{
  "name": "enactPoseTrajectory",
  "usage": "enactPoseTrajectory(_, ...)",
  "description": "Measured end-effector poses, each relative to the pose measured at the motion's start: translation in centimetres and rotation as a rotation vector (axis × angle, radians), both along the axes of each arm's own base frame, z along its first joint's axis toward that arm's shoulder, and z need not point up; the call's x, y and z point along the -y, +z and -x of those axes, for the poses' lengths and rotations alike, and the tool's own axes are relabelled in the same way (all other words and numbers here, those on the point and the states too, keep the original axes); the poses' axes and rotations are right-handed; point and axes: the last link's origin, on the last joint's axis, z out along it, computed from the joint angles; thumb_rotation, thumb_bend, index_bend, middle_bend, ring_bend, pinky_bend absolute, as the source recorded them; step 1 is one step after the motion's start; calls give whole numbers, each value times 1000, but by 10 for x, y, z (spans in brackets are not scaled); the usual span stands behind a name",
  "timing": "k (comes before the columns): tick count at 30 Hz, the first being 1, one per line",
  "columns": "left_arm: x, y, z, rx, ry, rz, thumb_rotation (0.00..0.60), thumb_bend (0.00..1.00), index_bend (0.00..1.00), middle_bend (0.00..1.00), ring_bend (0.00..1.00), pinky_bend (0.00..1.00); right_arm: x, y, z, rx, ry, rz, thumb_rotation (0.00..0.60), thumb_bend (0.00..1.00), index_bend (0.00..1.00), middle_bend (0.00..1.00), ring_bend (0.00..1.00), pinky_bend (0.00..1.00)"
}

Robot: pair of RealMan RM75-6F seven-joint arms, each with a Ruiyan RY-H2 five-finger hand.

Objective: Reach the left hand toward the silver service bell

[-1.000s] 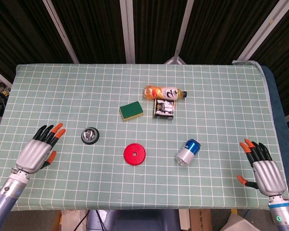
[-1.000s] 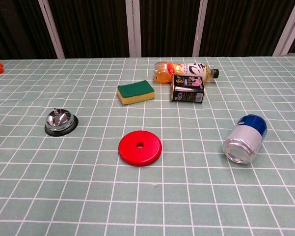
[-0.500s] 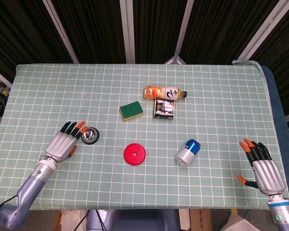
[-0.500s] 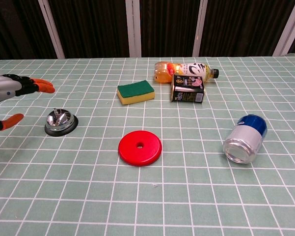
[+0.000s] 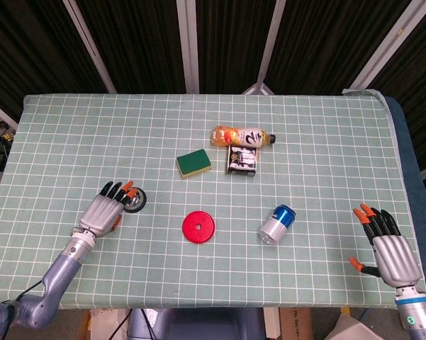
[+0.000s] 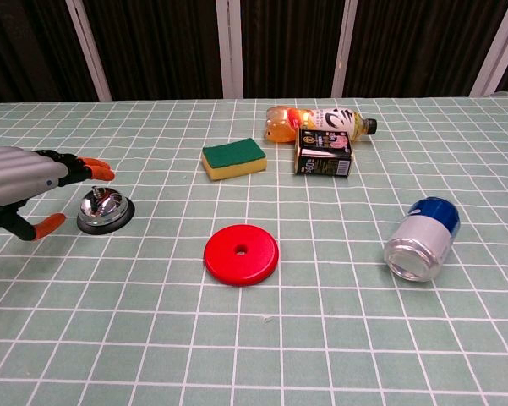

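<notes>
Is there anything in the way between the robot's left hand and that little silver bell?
Nothing visible. The left hand is right beside the silver service bell, fingertips reaching over its edge. The red disc and sponge lie off on the bell's far side.

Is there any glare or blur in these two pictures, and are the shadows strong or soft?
Head view: even light, sharp, only a faint shadow beside the can; no motion blur on the left hand. Chest view: the silver service bell shows small bright reflections on its dome, the can's metal end a soft sheen; shadows under the red disc are thin and soft.
</notes>
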Motion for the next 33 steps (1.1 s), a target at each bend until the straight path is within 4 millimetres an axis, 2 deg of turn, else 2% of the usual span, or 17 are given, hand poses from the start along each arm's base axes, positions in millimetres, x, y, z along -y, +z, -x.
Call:
enactPoseTrajectory(7,4,-3,14,-8,32,8,600,728,0,0,0,0,0,0,0,-1,-2,-1,600,220,0,0,0,0)
enactPoseTrajectory(14,9,-18,29,-36,60,42,600,728,0,0,0,0,0,0,0,5,-5,3,600,220,0,0,0,0)
enactPoseTrajectory(18,7,-20,26,-20,49,29,600,728,0,0,0,0,0,0,0,7,-4,4,600,220,0,0,0,0)
enactPoseTrajectory(22,2,-12,11,24,14,-5,600,715,0,0,0,0,0,0,0,6,1,3,600,221,0,0,0,0)
enactPoseTrajectory(24,-1,-5,0,58,-6,-27,600,667,0,0,0,0,0,0,0,8,2,4,600,221,0,0,0,0)
enactPoseTrajectory(29,-6,24,-31,162,-54,-107,600,408,0,0,0,0,-1,1,0,8,2,6,600,220,0,0,0,0)
enactPoseTrajectory(33,-2,46,-38,197,-65,-165,600,278,0,0,0,0,-1,1,0,4,5,7,600,221,0,0,0,0)
